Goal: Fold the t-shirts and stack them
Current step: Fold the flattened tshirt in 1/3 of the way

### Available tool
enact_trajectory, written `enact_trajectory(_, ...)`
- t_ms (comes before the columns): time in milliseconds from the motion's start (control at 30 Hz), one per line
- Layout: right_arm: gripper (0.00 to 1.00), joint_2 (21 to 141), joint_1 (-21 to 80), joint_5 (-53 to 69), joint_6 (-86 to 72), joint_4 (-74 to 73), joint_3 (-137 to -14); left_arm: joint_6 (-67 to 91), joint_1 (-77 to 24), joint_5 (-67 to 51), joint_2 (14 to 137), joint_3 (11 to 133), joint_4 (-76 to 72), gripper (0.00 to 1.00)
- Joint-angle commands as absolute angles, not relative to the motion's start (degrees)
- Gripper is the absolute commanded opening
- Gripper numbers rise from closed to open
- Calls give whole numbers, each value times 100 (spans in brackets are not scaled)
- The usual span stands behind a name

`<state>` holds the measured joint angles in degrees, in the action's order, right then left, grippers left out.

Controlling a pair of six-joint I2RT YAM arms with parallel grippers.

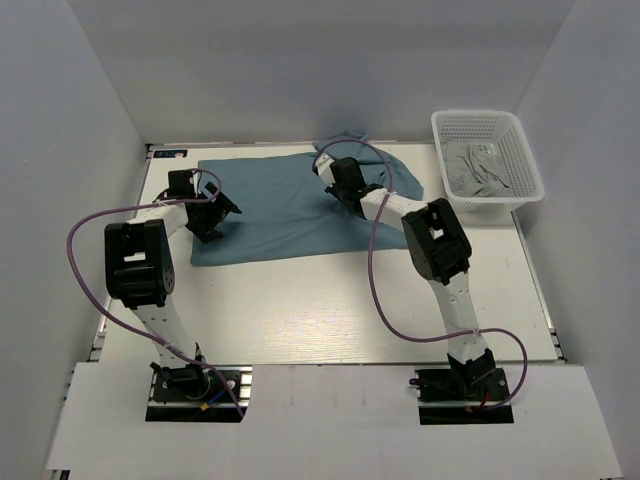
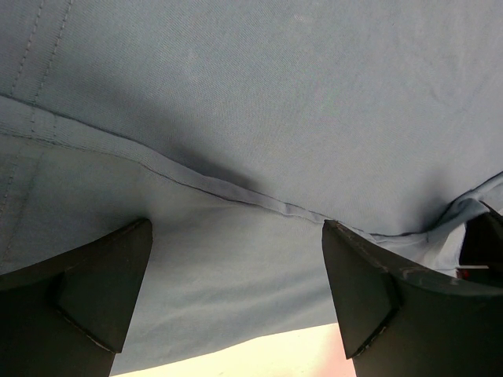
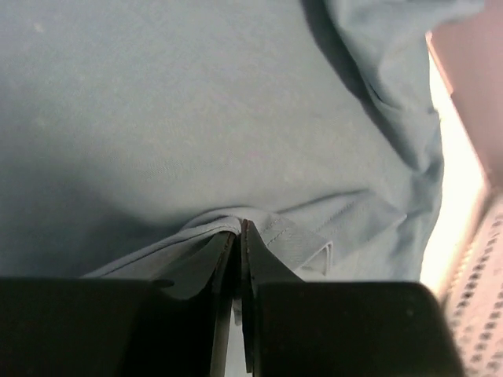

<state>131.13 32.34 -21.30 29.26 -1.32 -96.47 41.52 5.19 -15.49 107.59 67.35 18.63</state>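
The right gripper (image 3: 240, 229) pinches a raised fold of a wrinkly teal-blue short-sleeved t-shirt (image 1: 280, 205); the left gripper (image 2: 236, 228) hangs spread wide just above the cloth, gripping nothing. Beyond both, the shirt lies mostly flat on the white table (image 1: 330, 300), seemingly unfolded. Farther off, to the right gripper's right, a white plastic mesh basket (image 1: 525, 170) holds crumpled grey cloth (image 1: 475, 165); folding and stacking appear to lie ahead.

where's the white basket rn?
Top view: the white basket sits at the far right corner of the table, just right of the teal t-shirt, with grey cloth inside it.
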Motion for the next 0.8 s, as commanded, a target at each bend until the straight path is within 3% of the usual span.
enact_trajectory(0, 13, 13280, 3348, -2584, 3918, 587, -9940, 3990, 545, -1257, 11057, 6680, 2057, 100)
enact_trajectory(267, 37, 13666, 3629, -3014, 4341, 1027, -10063, 3990, 545, -1362, 11109, 6680, 2057, 100)
enact_trajectory(367, 53, 13781, 3718, -3207, 4351, 1230, -10072, 3990, 545, -1415, 11162, 6680, 2057, 100)
enact_trajectory(467, 85, 13808, 3753, -3330, 4141, 1362, -10134, 3990, 545, -1415, 11162, 6680, 2057, 100)
enact_trajectory(500, 90, 13764, 3779, -3409, 4079, 1362, -10142, 3990, 545, -1415, 11162, 6680, 2057, 100)
enact_trajectory(667, 90, 13343, 3665, -2981, 2492, 1065, -10143, 3990, 545, -1415, 11101, 6680, 2056, 100)
enact_trajectory(767, 90, 12632, 3463, -1918, 1663, 949, -9758, 3990, 545, -1362, 10987, 6627, 2057, 100)
